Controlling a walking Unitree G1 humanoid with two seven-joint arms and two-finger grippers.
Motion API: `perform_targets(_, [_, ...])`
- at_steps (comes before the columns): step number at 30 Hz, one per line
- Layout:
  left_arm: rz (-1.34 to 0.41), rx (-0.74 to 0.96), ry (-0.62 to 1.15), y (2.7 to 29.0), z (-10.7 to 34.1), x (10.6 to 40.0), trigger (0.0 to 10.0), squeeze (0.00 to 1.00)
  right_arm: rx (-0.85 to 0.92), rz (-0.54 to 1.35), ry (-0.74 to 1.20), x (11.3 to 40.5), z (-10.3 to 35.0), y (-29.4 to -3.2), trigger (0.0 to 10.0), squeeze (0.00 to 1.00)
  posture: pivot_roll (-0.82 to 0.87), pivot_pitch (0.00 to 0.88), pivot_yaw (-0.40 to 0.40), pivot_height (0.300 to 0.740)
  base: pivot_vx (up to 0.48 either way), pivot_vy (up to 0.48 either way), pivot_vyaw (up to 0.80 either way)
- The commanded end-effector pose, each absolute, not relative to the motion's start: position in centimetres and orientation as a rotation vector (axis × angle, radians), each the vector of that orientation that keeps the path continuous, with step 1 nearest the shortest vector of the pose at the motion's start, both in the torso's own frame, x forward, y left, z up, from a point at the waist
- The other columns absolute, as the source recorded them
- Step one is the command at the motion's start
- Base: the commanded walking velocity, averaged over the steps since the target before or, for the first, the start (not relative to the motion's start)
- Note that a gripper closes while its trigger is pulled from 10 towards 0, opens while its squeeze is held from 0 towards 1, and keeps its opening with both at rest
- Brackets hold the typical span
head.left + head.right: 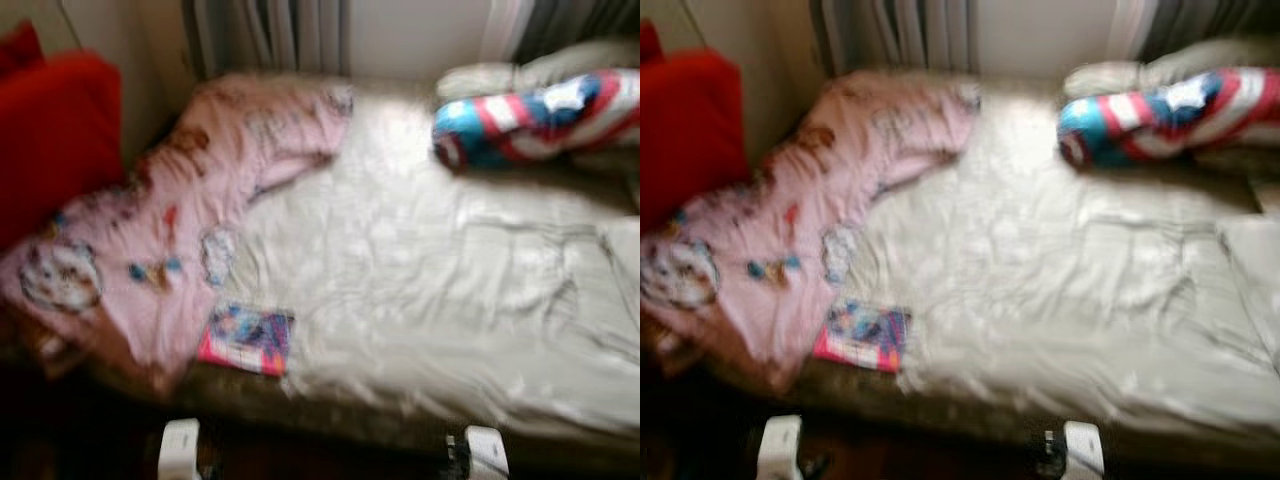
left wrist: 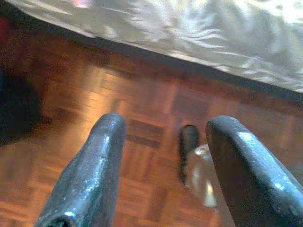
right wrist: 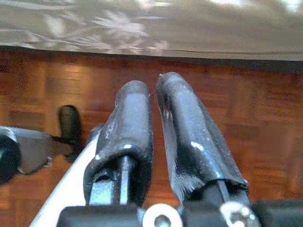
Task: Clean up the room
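Head camera, left eye view, blurred: a bed [image 1: 430, 300] with a rumpled pale cover runs across the frame. A pink printed blanket [image 1: 170, 220] is draped over its left part. A small colourful book [image 1: 246, 340] lies on the near edge of the bed, just beside the blanket's lower corner. At the far right a cushion in red, white and blue [image 1: 540, 118] rests near a pale pillow [image 1: 500, 75]. A red cushion [image 1: 55, 140] stands at the far left. Curtains hang behind the bed.

Right eye view: the same bed, shifted slightly; nothing new.

Left wrist view: the left gripper [image 2: 163, 170] hangs low over a wooden parquet floor [image 2: 71, 94], its jaws wide apart and holding nothing. The edge of the bed cover crosses the far side.

Right wrist view: the right gripper [image 3: 154, 123] also hangs above the parquet, its jaws nearly closed, with only a slim gap, and nothing between them. The bed's edge lies beyond.

Judging from this, the robot is moving along the bed and no pickup has begun. The book looks like the nearest loose thing. To do this well, it should stop square to the bed edge, let the view settle, raise the nearer left arm, and take the book by its free near edge rather than pinching the cover beneath
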State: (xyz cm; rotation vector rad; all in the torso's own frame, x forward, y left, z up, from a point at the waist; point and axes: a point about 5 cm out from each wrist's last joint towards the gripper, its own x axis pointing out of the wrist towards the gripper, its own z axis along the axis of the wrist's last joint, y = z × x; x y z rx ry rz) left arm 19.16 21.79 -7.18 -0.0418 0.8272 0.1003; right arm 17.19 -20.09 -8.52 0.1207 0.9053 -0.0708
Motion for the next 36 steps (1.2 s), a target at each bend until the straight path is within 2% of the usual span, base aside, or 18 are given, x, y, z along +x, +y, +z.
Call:
perform_targets(1, [0.091,-0.047,0.861,21.3,-7.7,18.5,10.0,0.00,0.116,-0.092,0.941,16.0,-8.9,-20.7,10.0,0.00,0.04,0.119,0.005,0.740,0.000,0.454,0.00])
perform_targets(19, [0.097,-0.050,0.861,21.3,-7.7,18.5,10.0,0.00,0.122,-0.097,0.951,15.6,-9.1,-20.6,10.0,0.00,0.04,0.150,0.003,0.740,0.000,0.452,0.00])
perform_targets(25, [0.100,-0.052,0.861,21.3,-7.7,18.5,10.0,0.00,0.124,-0.084,0.949,15.6,-9.2,-19.9,10.0,0.00,0.05,0.162,-0.001,0.740,0.000,0.446,0.00])
perform_targets(36, [0.101,-0.054,0.851,21.3,-7.6,18.5,10.0,0.00,0.126,-0.070,0.940,15.9,-9.3,-18.8,10.0,0.00,0.05,0.175,-0.003,0.740,0.000,0.000,0.00])
